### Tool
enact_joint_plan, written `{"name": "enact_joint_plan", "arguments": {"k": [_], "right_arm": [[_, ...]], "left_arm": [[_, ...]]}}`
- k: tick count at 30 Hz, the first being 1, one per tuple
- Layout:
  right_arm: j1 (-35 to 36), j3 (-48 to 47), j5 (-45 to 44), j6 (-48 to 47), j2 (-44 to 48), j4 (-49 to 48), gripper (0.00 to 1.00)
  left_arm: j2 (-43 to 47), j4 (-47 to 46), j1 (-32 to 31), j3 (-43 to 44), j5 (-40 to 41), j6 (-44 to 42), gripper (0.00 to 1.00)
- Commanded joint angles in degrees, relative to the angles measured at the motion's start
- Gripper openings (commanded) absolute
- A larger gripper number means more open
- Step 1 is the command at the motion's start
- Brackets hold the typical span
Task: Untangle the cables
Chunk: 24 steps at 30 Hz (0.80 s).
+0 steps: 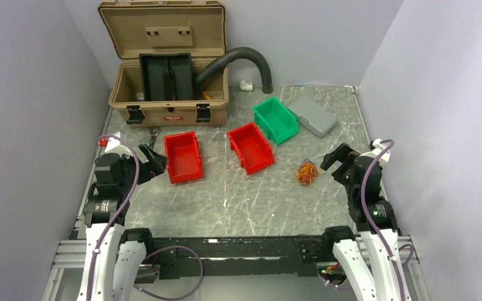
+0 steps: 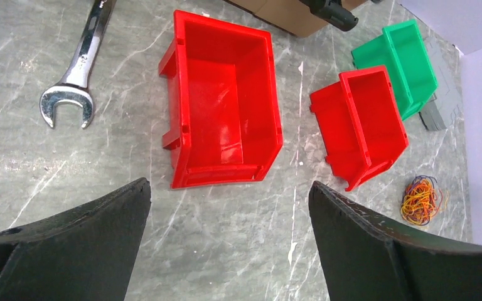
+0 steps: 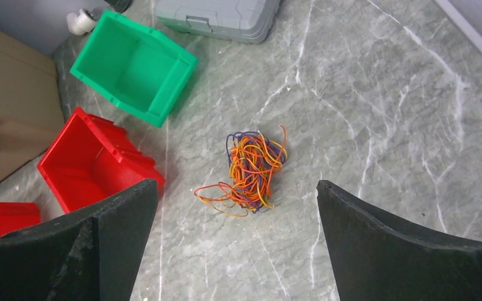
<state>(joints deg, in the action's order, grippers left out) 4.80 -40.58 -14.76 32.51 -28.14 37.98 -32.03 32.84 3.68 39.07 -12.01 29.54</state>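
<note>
The tangle of thin orange, yellow, red and dark wires [image 3: 251, 169] lies in a small heap on the grey marble-patterned tabletop [image 1: 238, 207]. It is just ahead of the right claw [image 3: 235, 185], framed between its two black fingers in the wrist view and touching neither. That claw is spread wide and holds nothing. The left claw [image 2: 229, 188] is also spread wide and empty. A red plastic bin [image 2: 223, 100] sits just ahead of it, with a steel open-ended spanner [image 2: 75, 75] ahead to its left. A second red bin [image 2: 361, 125] and a green plastic bin [image 2: 401, 63] sit farther off to its right, with the tangle beyond them, well apart from this claw. Plain pale lilac-grey walls [image 1: 31, 94] close in the table on three sides. An open tan toolbox [image 1: 169, 94] stands by the far wall.
</note>
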Motion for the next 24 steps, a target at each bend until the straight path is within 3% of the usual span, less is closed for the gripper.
{"name": "enact_joint_plan", "arguments": {"k": [1, 4, 7, 12, 18, 24], "right_arm": [[-0.1, -5.5, -0.5, -2.2, -2.5, 1.8, 1.0], [-0.1, -6.6, -1.9, -1.4, -4.7, 3.3, 1.0], [-0.1, -6.9, -1.0, -0.7, -7.1, 4.5, 0.99], [-0.1, -3.3, 2.9, 0.1, -11.7, 1.9, 0.83], [0.0, 1.8, 8.6, 1.9, -17.7, -4.2, 0.75], [0.8, 5.1, 10.0, 3.8, -25.2, -10.8, 0.75]], "left_arm": [[1.9, -0.3, 0.2, -0.9, 3.6, 4.4, 0.99], [2.1, -1.1, 0.2, -0.9, 3.6, 4.2, 0.99], [0.3, -4.6, 0.3, -0.8, -3.1, 1.9, 0.99], [-4.6, -10.9, -2.3, -2.0, -14.3, 2.4, 0.99], [-6.8, -12.8, -13.1, -1.0, -9.3, 1.1, 0.99], [-9.9, -18.8, -21.2, -1.3, -12.4, 3.4, 0.99]]}}
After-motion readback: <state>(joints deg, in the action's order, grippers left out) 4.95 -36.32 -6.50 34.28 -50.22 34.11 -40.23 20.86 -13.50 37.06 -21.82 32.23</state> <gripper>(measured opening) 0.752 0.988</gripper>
